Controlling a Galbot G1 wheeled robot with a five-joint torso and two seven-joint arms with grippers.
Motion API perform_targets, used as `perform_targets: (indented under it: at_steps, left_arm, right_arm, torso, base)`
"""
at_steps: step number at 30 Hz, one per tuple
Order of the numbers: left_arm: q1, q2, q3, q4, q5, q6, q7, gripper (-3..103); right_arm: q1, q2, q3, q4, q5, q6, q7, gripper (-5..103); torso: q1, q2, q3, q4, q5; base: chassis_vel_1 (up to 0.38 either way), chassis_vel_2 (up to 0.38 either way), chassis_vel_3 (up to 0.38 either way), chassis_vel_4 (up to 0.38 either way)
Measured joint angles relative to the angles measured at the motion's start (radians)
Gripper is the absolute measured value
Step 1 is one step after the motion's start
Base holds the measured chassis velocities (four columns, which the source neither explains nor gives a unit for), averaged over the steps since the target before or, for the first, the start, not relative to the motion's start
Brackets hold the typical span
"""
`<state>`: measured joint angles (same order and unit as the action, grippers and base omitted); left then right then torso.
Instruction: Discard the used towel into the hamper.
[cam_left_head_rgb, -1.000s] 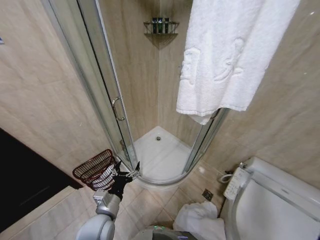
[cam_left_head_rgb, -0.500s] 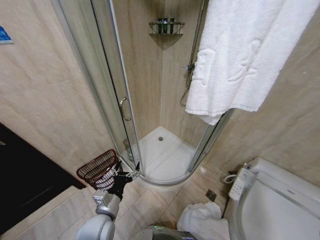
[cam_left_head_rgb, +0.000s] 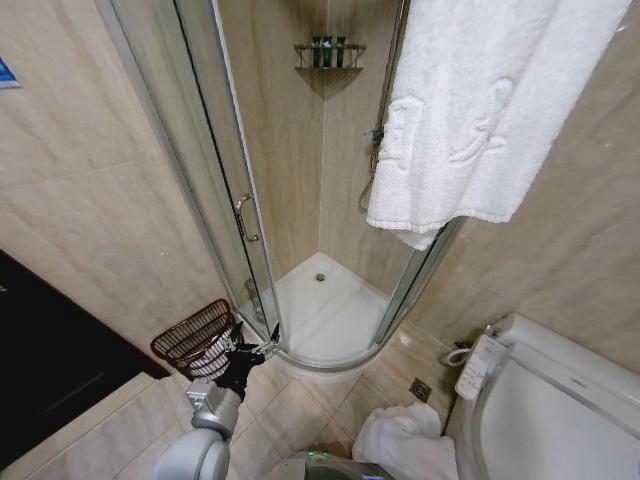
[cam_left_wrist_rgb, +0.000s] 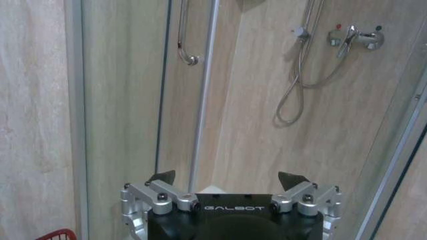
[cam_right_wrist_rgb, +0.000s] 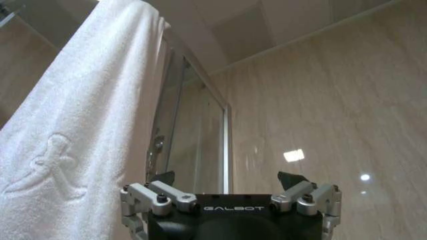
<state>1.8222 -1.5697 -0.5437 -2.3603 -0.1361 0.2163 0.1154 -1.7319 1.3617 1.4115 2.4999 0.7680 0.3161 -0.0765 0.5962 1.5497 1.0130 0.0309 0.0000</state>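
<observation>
While both claws stand apart and hold nothing, I see the towel hanging high and the hamper low on the tiles.

My left gripper (cam_left_head_rgb: 252, 352) sits low in front of the glass shower door (cam_left_head_rgb: 225, 190), fingers spread, with the hamper (cam_left_head_rgb: 196, 340) just beside it on its left, tilted, something white inside. My right gripper (cam_right_wrist_rgb: 227, 181) points upward, fingers likewise spread, and the white towel (cam_right_wrist_rgb: 73, 145) hangs just beside it, draped over the shower enclosure's top. Another crumpled white towel (cam_left_head_rgb: 405, 442) lies on the floor beside the toilet (cam_left_head_rgb: 555, 400), well apart from the left claw.
</observation>
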Motion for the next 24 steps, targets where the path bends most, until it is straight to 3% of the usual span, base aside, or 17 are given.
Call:
perform_targets:
  at_steps: [4, 8, 12, 15, 23, 24]
  left_arm:
    - [0.000, 0.000, 0.000, 0.000, 0.000, 0.000, 0.000, 100]
    - [0.000, 0.000, 0.000, 0.000, 0.000, 0.000, 0.000, 100]
    - [0.000, 0.000, 0.000, 0.000, 0.000, 0.000, 0.000, 100]
    - [0.000, 0.000, 0.000, 0.000, 0.000, 0.000, 0.000, 100]
    - [0.000, 0.000, 0.000, 0.000, 0.000, 0.000, 0.000, 100]
    - [0.000, 0.000, 0.000, 0.000, 0.000, 0.000, 0.000, 100]
  right_arm:
    - [0.016, -0.026, 0.001, -0.005, 0.010, -0.009, 0.003, 100]
    - [0.099, -0.160, 0.014, -0.034, 0.068, -0.064, 0.025, 100]
    - [0.138, -0.223, 0.021, -0.048, 0.095, -0.091, 0.035, 100]
    - [0.212, -0.342, 0.031, -0.074, 0.147, -0.139, 0.055, 100]
    - [0.317, -0.509, 0.047, -0.111, 0.219, -0.208, 0.084, 100]
    - [0.347, -0.559, 0.053, -0.122, 0.241, -0.229, 0.092, 100]
  torso:
    - [0.000, 0.000, 0.000, -0.0004, 0.0004]
    - [0.000, 0.000, 0.000, 0.0001, 0.0003]
    - [0.000, 0.000, 0.000, 0.0001, 0.0003]
    - [0.000, 0.000, 0.000, 0.0000, 0.0002]
    - [0.000, 0.000, 0.000, 0.0001, 0.0001]
    - [0.000, 0.000, 0.000, 0.0001, 0.0001]
  base:
    - [0.000, 0.000, 0.000, 0.000]
    - [0.000, 0.000, 0.000, 0.000]
    - [0.000, 0.000, 0.000, 0.000]
    - [0.000, 0.000, 0.000, 0.000]
    - [0.000, 0.000, 0.000, 0.000]
    - [0.000, 0.000, 0.000, 0.000]
